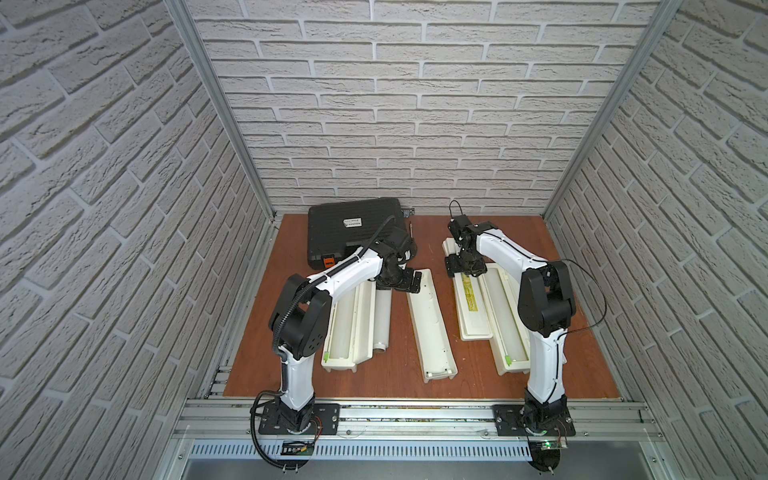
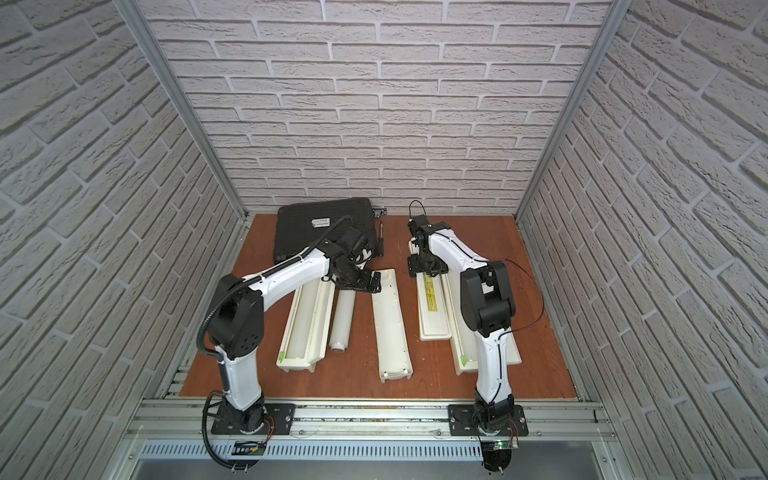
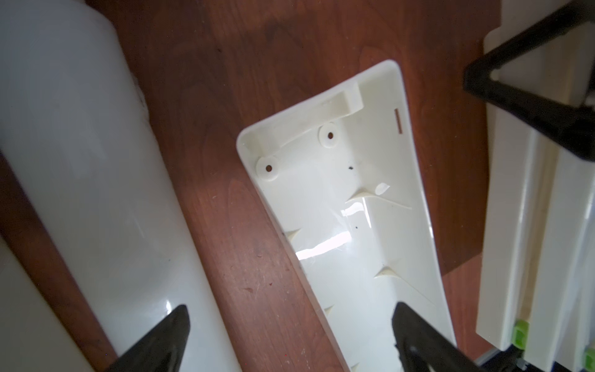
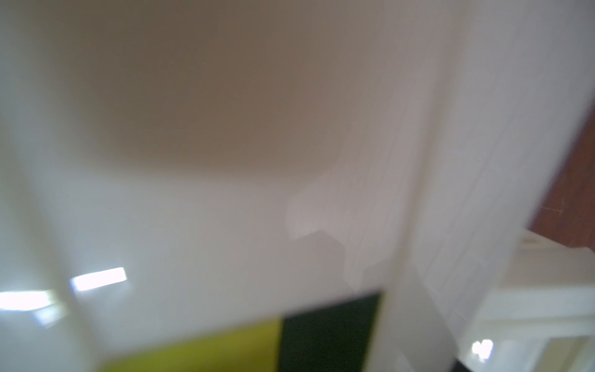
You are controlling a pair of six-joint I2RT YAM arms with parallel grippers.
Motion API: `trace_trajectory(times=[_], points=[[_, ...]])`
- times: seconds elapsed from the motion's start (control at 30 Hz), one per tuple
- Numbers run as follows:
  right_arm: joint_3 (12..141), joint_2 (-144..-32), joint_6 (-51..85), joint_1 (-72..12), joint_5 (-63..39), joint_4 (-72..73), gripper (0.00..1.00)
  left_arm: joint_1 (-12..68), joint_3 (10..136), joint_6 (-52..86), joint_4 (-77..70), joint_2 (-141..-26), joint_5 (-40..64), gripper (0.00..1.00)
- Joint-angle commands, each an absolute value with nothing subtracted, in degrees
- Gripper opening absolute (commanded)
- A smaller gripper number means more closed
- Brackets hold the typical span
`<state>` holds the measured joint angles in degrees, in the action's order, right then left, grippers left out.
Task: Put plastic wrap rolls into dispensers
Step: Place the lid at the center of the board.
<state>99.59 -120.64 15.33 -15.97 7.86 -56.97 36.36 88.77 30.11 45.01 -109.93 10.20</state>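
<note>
One plastic wrap roll (image 1: 382, 320) is left beside the empty middle dispenser (image 1: 432, 332); the left dispenser (image 1: 360, 324) seems loaded. The left gripper (image 1: 399, 286) is spread wide; the right gripper (image 1: 465, 270) is mostly open.

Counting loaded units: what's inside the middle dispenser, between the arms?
Nothing in it. The middle dispenser is bare inside: only moulded ribs and two screw holes in the left wrist view. The left gripper covers its far corner in both top views.

A white translucent plastic wrap roll (image 1: 382, 318) is laid between an open cream plastic dispenser (image 1: 347, 328), left, and an empty cream dispenser (image 1: 430, 328); a yellow-labelled dispenser (image 1: 469, 307) is set right.
</note>
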Motion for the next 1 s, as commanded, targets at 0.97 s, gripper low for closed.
trace_trajectory(times=[0.97], points=[[86.22,-113.73,17.93,-17.05,-3.34,-46.02,1.00,42.45,92.24,42.45,52.57,-113.00,-15.46,0.91]])
